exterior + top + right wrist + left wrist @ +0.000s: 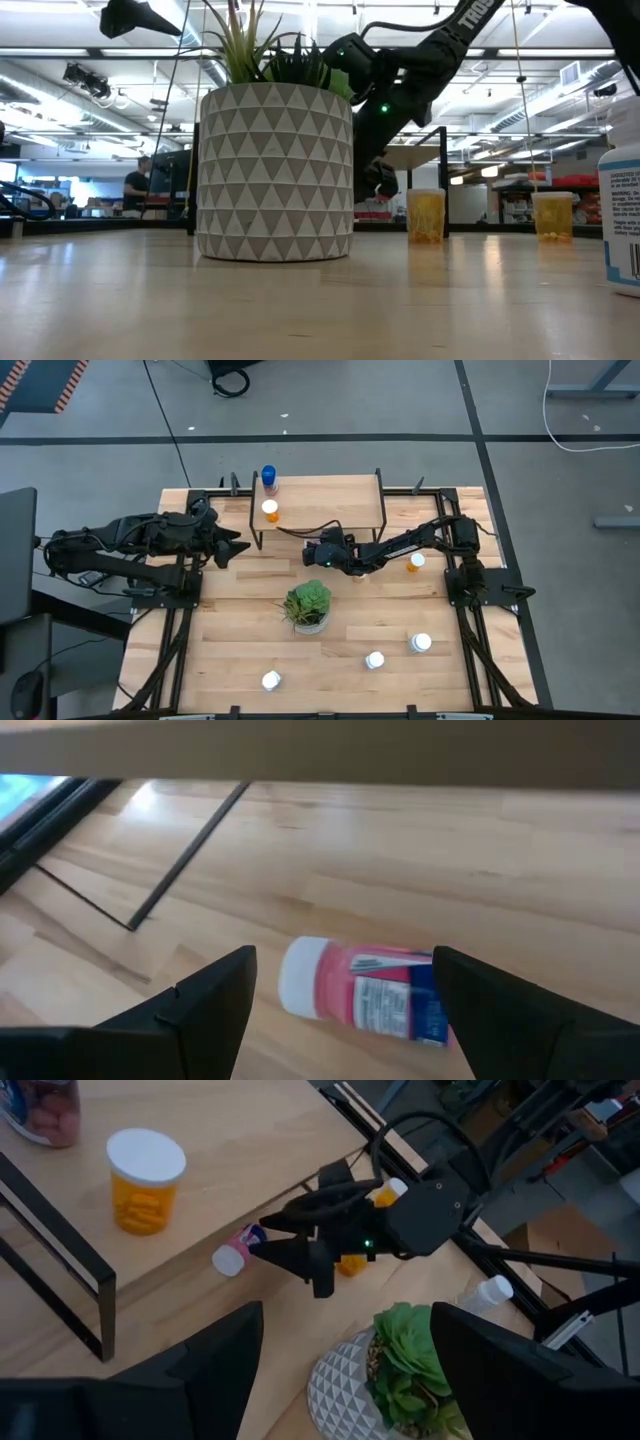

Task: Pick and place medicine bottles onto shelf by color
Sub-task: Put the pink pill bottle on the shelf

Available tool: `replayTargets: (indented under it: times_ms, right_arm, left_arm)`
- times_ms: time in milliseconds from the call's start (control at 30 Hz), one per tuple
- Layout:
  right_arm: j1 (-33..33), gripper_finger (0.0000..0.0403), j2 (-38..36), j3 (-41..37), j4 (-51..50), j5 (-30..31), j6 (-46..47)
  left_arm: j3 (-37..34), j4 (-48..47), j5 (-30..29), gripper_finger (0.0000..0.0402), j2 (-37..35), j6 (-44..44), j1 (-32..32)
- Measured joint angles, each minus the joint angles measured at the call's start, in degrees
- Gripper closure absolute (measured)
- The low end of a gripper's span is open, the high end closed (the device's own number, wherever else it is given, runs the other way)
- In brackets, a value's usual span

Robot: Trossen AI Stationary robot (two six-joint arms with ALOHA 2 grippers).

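Bottles are what I'm sorting, and the one in hand now is the pink bottle point(365, 992), lying on its side on the bench point(240, 610) just under the front edge of the shelf point(330, 495). My right gripper point(340, 1005) hovers over it with its fingers spread wide, one toward each end of the bottle, nothing clamped yet. To do this well I judge I should lower straight down so the fingers straddle the body rather than the cap, since a round bottle on its side could roll away if only one finger touches first. I also need to keep clear of the shelf edge overhead when I lift. On the shelf, near its left end, stand an orange bottle point(271, 511) and a blue bottle point(268, 478). The left gripper point(238, 548) waits beside the shelf's left end, fingers apart and empty. A potted plant point(308, 606) sits in front of the shelf.
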Motion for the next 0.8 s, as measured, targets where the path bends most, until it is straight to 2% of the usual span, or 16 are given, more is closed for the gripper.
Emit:
replayTargets:
  times_ms: [233,600,800]
  right_arm:
    - [-0.35,0.0093,-0.02,0.00,0.55,3.25,-2.38]
    - [-2.46,0.0093,-0.02,0.00,-0.08,-1.09,-2.86]
    - [-2.99,0.0093,-0.04,0.02,-2.32,-1.30,-0.11]
  left_arm:
    - [0.00,-0.62,1.45,0.0109,0.00,-0.42,-0.02]
    - [0.00,-1.78,1.47,0.0109,0.00,0.02,0.00]
    - [0.00,-1.76,1.46,0.0109,0.00,0.04,-0.01]
